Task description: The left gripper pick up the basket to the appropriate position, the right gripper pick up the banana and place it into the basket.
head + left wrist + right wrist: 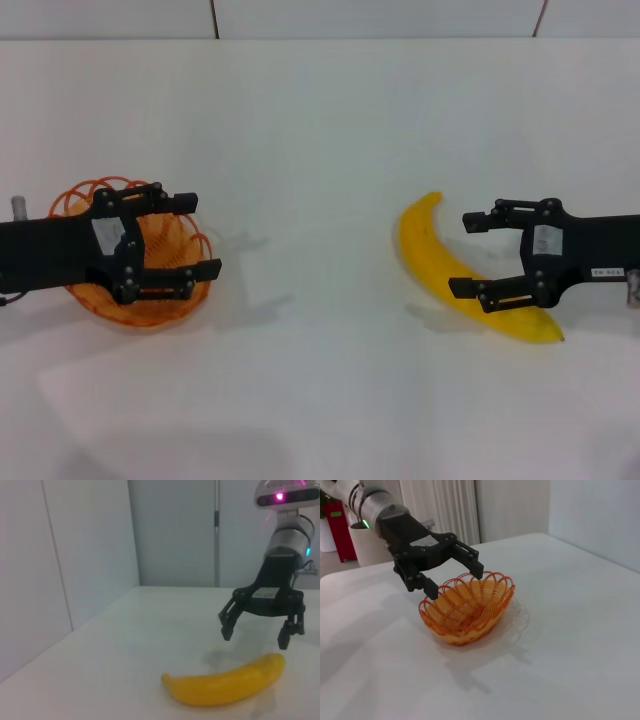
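Both arms are at the approach step. The right gripper [483, 253] hangs wide open and empty over the banana [440, 262]. Well left of the banana, the left gripper [195, 235] hangs open and empty above the basket [160, 305]. Next, I judge: lower, close on the rim.

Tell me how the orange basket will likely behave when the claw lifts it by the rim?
The basket is woven, with a looped rim, so it is probably light and may flex slightly. Held at one side by the closed left claw, its shallow oval body may tilt. The thin scalloped rim could slip between the fingers.
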